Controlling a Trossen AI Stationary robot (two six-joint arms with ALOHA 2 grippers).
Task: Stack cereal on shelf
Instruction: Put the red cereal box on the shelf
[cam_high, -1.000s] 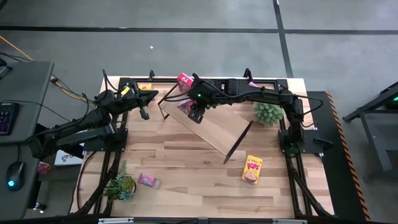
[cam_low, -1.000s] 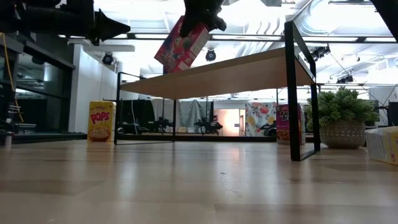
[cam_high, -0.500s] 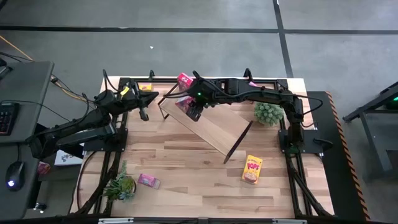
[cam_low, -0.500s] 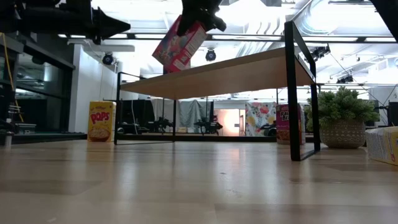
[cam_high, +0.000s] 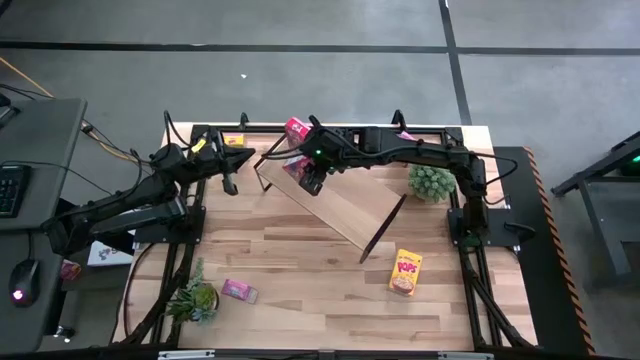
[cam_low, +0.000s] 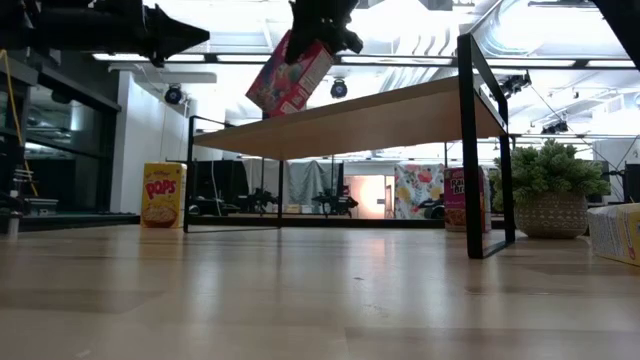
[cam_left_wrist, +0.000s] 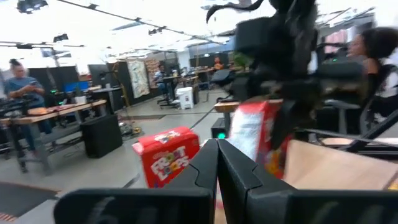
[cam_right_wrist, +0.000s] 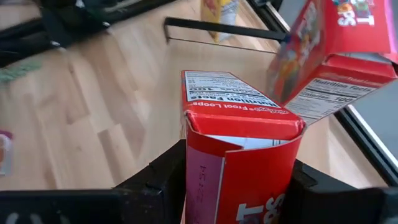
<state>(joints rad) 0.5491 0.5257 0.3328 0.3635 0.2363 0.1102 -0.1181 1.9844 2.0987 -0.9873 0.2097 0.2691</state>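
My right gripper (cam_high: 313, 172) is shut on a red Froot Loops cereal box (cam_low: 292, 75), held over the left end of the light-wood shelf (cam_high: 335, 205). The shelf stands slantwise on its black end frames. In the low view the box's lower corner is close over the board (cam_low: 380, 112); I cannot tell if they touch. My left gripper (cam_high: 231, 168) is shut and empty, in the air near the far left; it also shows in the low view (cam_low: 200, 40). A second red box (cam_high: 297, 128) and a yellow box (cam_high: 232, 140) stand at the far edge. My right gripper pinches the red box between its two fingers (cam_right_wrist: 155, 183), one on each side of the box's upper end (cam_right_wrist: 194, 180). The fingers come from above, pointing down. The box hangs below them, tilted, its printed end flap (cam_right_wrist: 239, 106) uppermost.
A yellow Pops box (cam_high: 405, 272) lies at the near right and a small pink box (cam_high: 238, 291) at the near left. Potted plants stand at the right (cam_high: 432, 182) and the near left (cam_high: 195, 298). Bare tabletop (cam_high: 300, 265) lies in front of the shelf.
My right gripper has stayed nearly in place with the red box. The box has rocked slightly in the hold and stays tilted over the shelf's left end.
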